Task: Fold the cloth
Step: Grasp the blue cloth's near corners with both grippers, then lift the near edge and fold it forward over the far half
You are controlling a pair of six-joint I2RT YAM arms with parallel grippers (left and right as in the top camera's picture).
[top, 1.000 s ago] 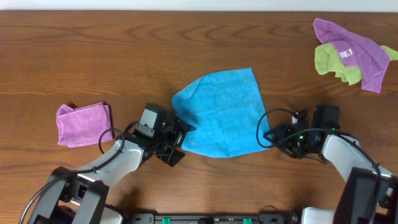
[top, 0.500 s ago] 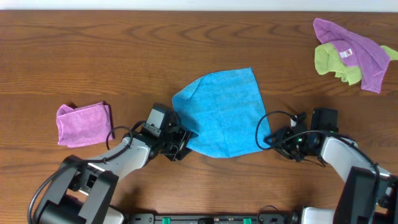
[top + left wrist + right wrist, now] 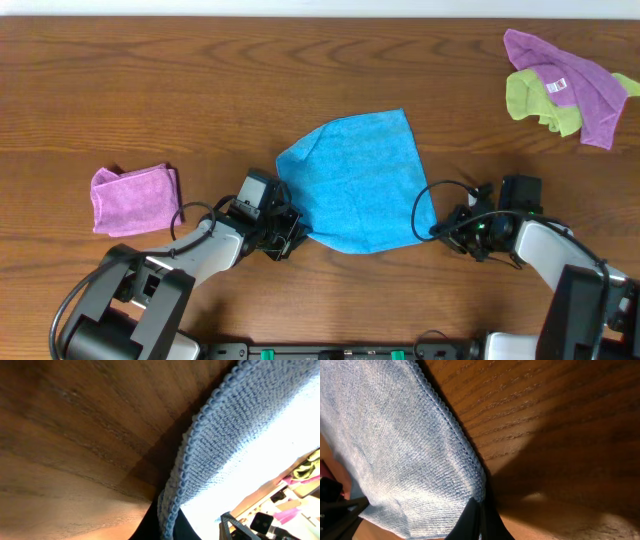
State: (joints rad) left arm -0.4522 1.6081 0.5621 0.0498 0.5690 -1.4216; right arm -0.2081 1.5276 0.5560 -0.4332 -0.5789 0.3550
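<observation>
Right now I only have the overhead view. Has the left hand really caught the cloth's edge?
Observer: Yes. In the left wrist view the stitched hem of the cloth runs down into the left hand, pinched between its dark fingers.
Operator: And the right hand?
Observer: In the right wrist view the right hand is shut on the very tip of a corner, with little fabric in the bite.
Operator: Any extra fold caught there?
Observer: None visible. A single hemmed edge leads in over the bare table.
</observation>
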